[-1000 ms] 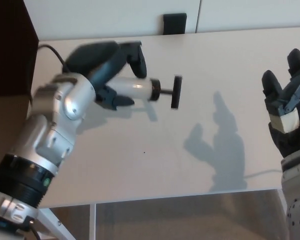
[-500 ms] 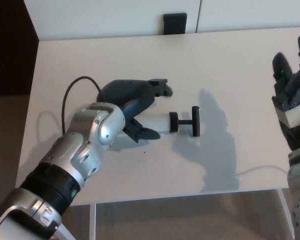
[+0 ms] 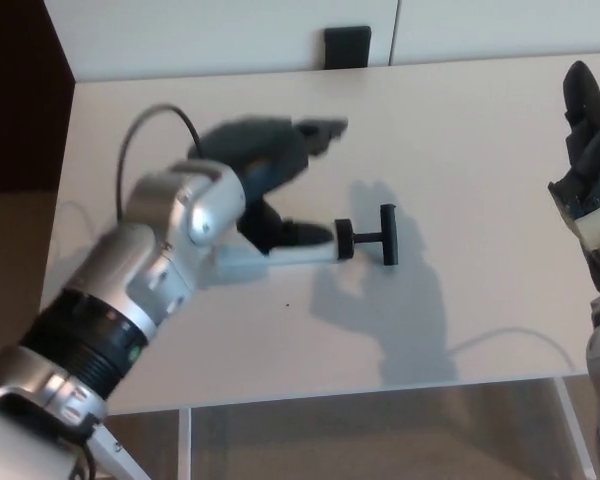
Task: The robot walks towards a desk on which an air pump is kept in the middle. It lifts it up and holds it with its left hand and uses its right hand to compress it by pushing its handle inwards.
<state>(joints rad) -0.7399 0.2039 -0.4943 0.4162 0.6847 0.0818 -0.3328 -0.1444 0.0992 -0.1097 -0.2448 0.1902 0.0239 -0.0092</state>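
1. Head view: the left hand point(image 3: 270, 185) had its fingers open by the body of the air pump point(image 3: 300, 250), releasing it on the middle of the desk point(image 3: 460, 130).
2. The pump lay roughly level, its black T-shaped handle point(image 3: 385, 236) pointing toward the robot's right and drawn out on its rod.
3. The right hand point(image 3: 592, 165) was well apart at the desk's right edge, fingers spread and holding nothing.
4. The step in hand appeared to be releasing the pump; compression was not yet done.
5. Next, the left hand would probably draw back, leaving the pump on the desk.
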